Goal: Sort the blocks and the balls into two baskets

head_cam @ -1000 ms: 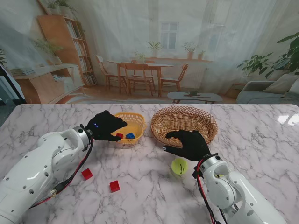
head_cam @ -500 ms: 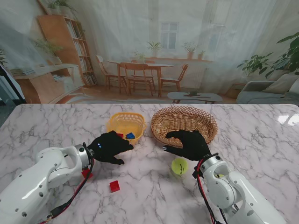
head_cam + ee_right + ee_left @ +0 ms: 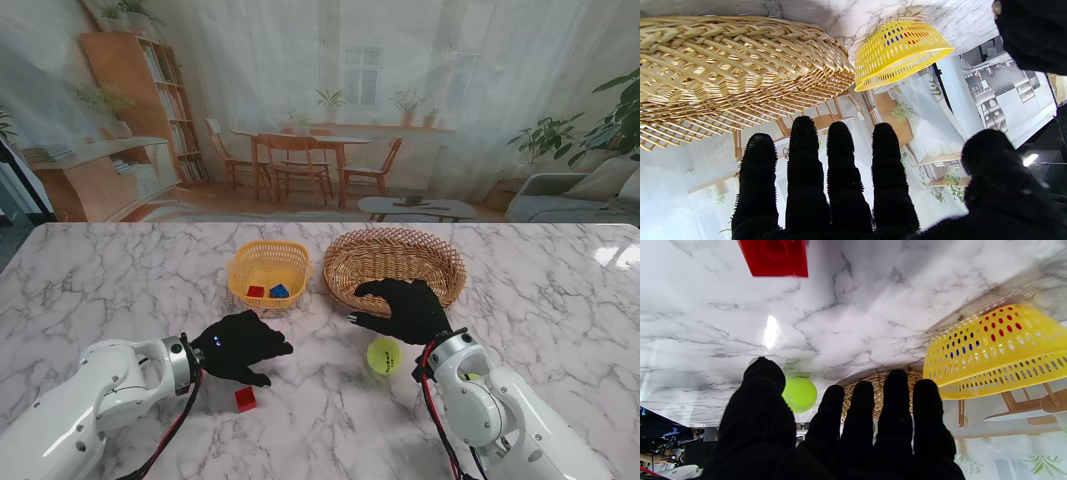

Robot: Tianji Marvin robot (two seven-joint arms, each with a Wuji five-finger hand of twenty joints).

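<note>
Two blocks, one red point(image 3: 256, 291) and one blue point(image 3: 279, 291), already lie in the yellow basket point(image 3: 268, 257), so the sorting looks partly done. The wicker basket point(image 3: 395, 248), just right of the yellow basket, appears to hold nothing. One red block point(image 3: 245, 398) sits on the tabletop point(image 3: 120, 260) nearer to me than the yellow basket, and the green ball point(image 3: 383, 356) lies farther from me than the block and to its right. The left hand point(image 3: 240, 345) hovers by that loose block, its fingers point(image 3: 895, 386) apart and holding nothing. The right hand point(image 3: 402, 308) hangs at the wicker basket's near rim, likewise spread and empty.
</note>
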